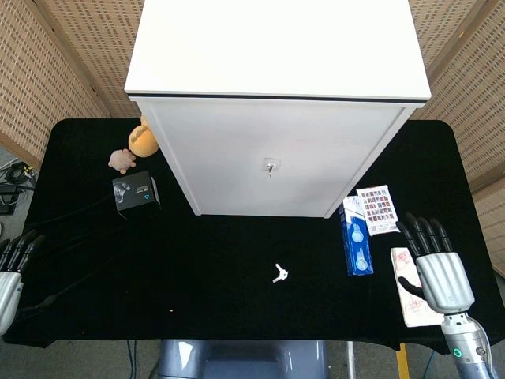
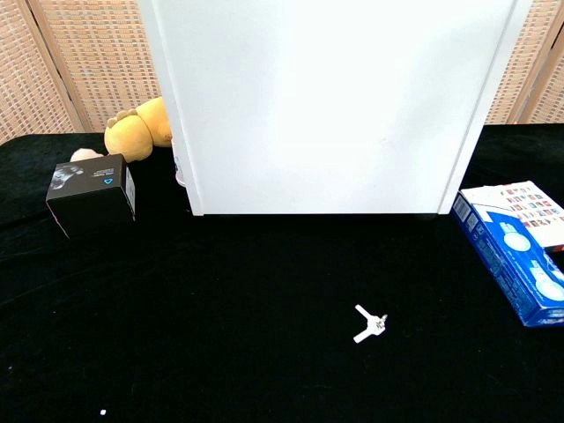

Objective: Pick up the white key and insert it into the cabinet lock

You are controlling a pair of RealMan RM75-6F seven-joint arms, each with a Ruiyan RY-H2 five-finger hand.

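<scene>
We see the white key (image 1: 280,274) lying flat on the black surface (image 1: 213,292), directly before the cabinet (image 1: 272,118) and below its lock (image 1: 271,166). The key's long axis runs diagonally. The right hand (image 1: 434,264), open and empty, hovers to the right of the blue box (image 1: 355,237) and is nearer the key; the left hand (image 1: 14,264), fingers extended, holds nothing.

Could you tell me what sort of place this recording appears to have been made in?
Probably a robot lab or test station, not a home: a table draped in black cloth, woven screen panels closing it off behind, and staged props such as a white cabinet and a loose white key.
</scene>
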